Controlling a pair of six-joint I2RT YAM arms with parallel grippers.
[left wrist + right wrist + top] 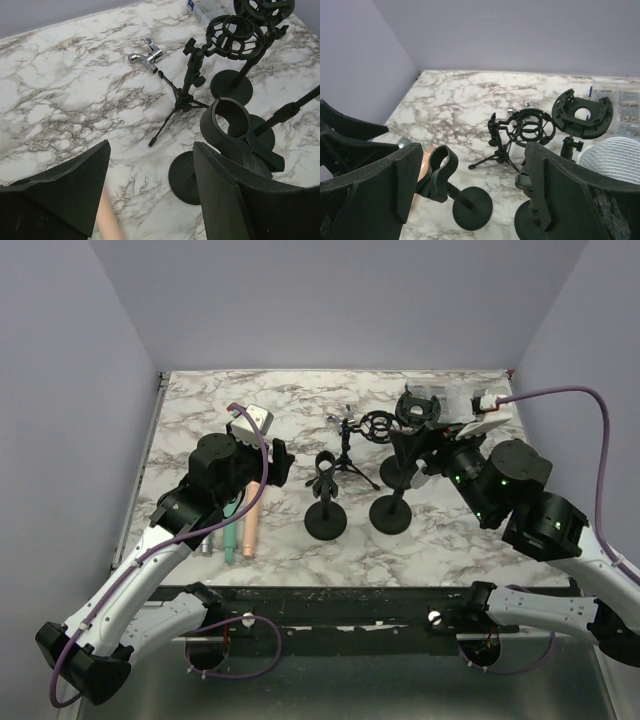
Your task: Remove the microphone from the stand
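Observation:
A salmon-pink microphone (250, 518) lies flat on the marble table, left of a black round-base stand (326, 512) whose clip (228, 125) is empty. The pink microphone shows as a blur between my left fingers in the left wrist view (107, 215), and behind the clip in the right wrist view (423, 159). My left gripper (280, 462) is open and empty, just left of the clip stand. My right gripper (410, 455) is open and empty, above a second round-base stand (390, 512).
A green microphone (232, 525) and a grey one (205, 540) lie beside the pink one. A tripod stand with a shock mount (352, 445) and another mount stand (420, 408) stand behind. A silver metal part (145, 56) lies at the back. A silver mesh dome (607, 155) is at right.

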